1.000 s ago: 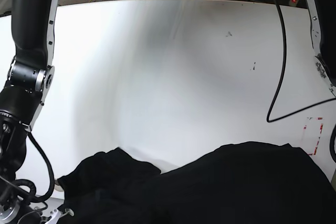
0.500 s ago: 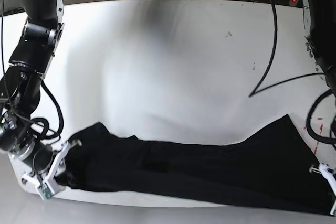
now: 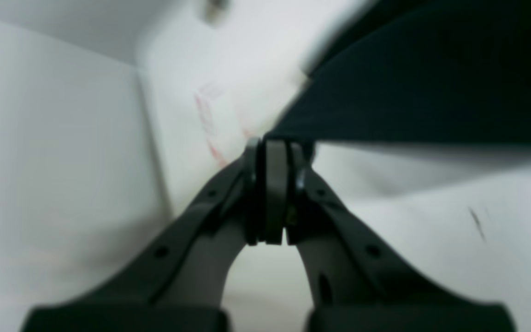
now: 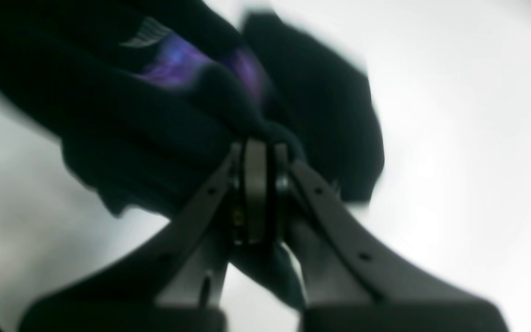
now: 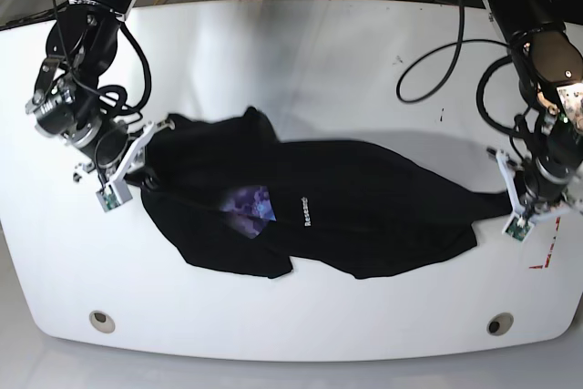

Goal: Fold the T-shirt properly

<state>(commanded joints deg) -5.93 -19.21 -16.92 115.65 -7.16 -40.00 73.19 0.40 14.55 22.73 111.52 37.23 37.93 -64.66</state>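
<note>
Black T-shirt (image 5: 346,190), purple print partly showing, stretched above and across white tabletop (image 5: 301,312). Pinched at opposite ends by left gripper (image 5: 512,205) and right gripper (image 5: 137,175), jaws clenched on cloth. Best lowered evenly, tension kept, edges aligned.

White table (image 5: 228,325) with the black T-shirt (image 5: 364,198) lying partly on it.
</note>
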